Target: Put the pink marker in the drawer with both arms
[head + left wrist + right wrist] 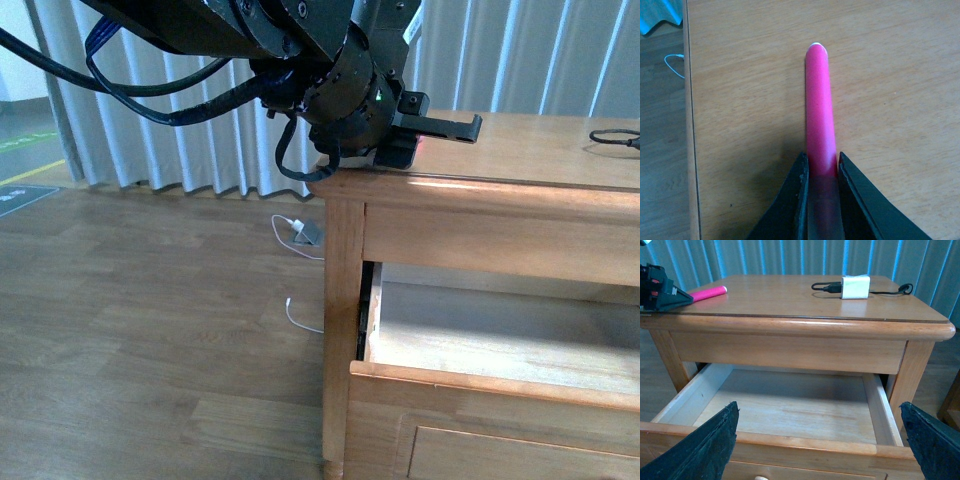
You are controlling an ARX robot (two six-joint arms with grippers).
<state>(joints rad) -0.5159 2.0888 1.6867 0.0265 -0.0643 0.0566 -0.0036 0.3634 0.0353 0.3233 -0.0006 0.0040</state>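
Wrist views alone show left hand (821, 159) clamping pink marker (819, 100), right hand (817, 408) splayed.

Indoor room, part home-like, part test space; the exact kind cannot be fixed.

Home signs: honey-brown wooden chest (440, 230) with its drawer (790, 405) standing open, wood-plank floor (150, 330), pale pleated curtains (200, 140) across the back.

Test-space signs: bulky black left arm (220, 25) trailing cables over the chest top, yellow stripe (30, 172) and dark green marking (22, 198) on the floor at far left, loose white cable (295, 315) and grey plug (307, 234) lying on the planks.
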